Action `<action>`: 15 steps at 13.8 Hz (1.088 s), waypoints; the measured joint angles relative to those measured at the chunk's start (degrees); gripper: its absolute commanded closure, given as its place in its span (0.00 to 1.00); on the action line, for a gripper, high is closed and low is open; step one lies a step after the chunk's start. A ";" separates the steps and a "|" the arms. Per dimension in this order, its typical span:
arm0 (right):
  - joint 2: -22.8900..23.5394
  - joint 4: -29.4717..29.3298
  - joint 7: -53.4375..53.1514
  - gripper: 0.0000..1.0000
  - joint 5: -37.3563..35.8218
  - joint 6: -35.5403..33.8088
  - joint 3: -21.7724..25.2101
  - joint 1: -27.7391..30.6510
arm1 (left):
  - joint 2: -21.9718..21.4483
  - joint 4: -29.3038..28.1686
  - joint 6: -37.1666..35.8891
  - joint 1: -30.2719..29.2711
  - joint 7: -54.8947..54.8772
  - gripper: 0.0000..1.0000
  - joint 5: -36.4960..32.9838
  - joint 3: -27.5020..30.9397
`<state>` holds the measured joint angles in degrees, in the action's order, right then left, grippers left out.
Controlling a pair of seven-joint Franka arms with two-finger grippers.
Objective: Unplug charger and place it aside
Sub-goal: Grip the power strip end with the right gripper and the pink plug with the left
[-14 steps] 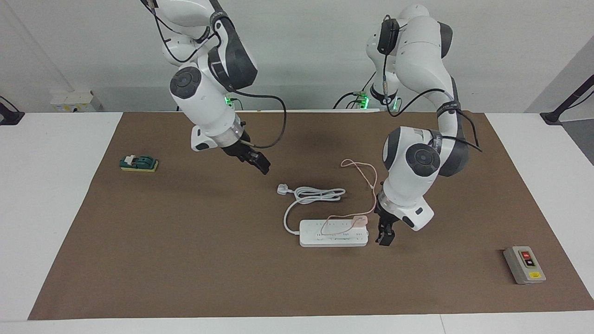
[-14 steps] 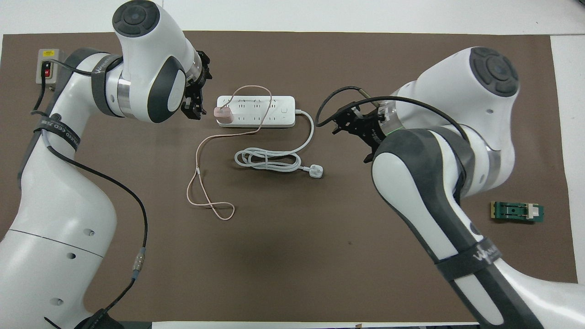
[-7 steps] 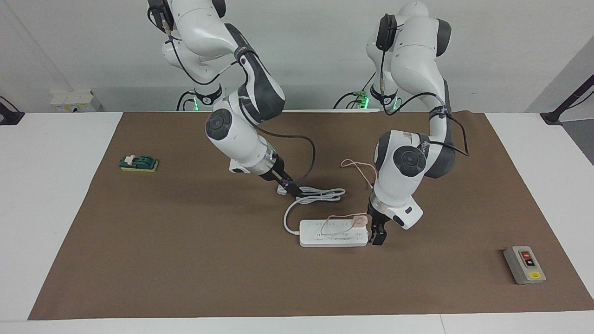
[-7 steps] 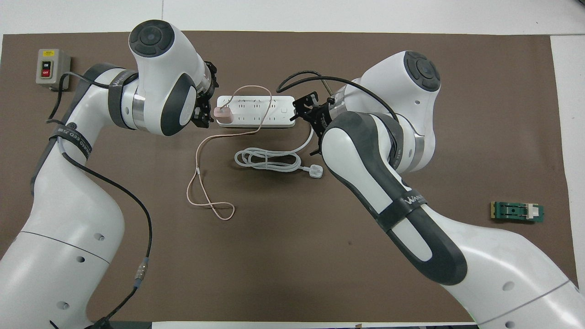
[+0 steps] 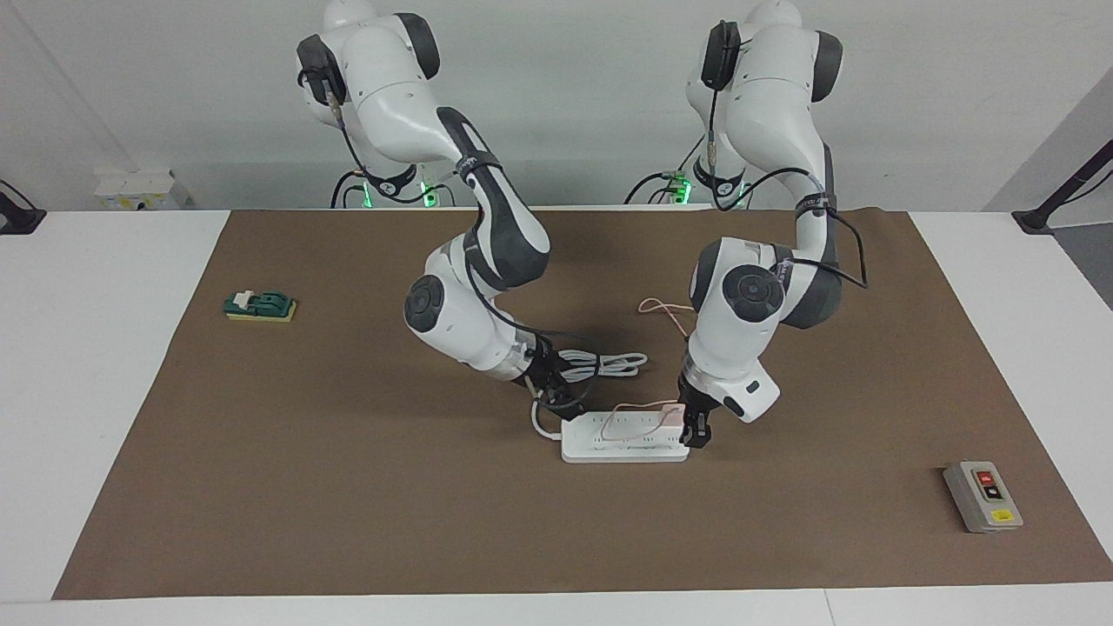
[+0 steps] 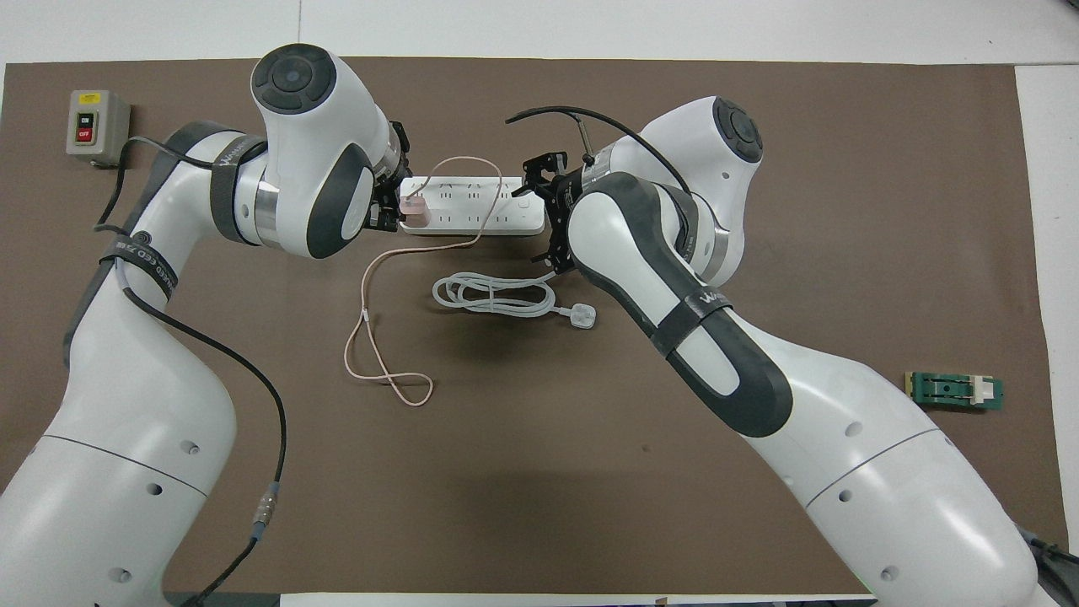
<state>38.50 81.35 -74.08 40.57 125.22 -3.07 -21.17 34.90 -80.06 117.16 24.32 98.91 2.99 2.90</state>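
Note:
The pale-pink charger (image 5: 674,413) (image 6: 413,209) is plugged into the white power strip (image 5: 622,445) (image 6: 497,221), at the strip's end toward the left arm. Its thin pink cable (image 5: 665,309) (image 6: 371,337) loops over the strip and trails toward the robots. My left gripper (image 5: 696,428) (image 6: 386,202) is open, low at that end of the strip, right beside the charger. My right gripper (image 5: 559,400) (image 6: 544,206) is open, low over the strip's other end, where the thick white cord leaves it.
The strip's coiled white cord (image 5: 600,363) (image 6: 493,295) with its white plug (image 6: 582,315) lies nearer to the robots than the strip. A grey switch box (image 5: 983,496) (image 6: 88,126) sits toward the left arm's end. A small green device (image 5: 259,305) (image 6: 954,390) sits toward the right arm's end.
My right gripper came down from high over the mat to the strip's cord end. My left gripper closed in on the charger's end of the strip. The charger has not moved.

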 measured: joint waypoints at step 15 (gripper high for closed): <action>11.84 -12.37 -1.57 0.00 2.76 -2.53 0.16 0.38 | -1.94 -3.35 0.81 0.32 0.82 1.00 -0.01 -0.01</action>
<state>50.34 68.98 -75.65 43.33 122.69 -2.91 -20.80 32.96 -83.41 117.97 24.63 99.73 2.98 2.89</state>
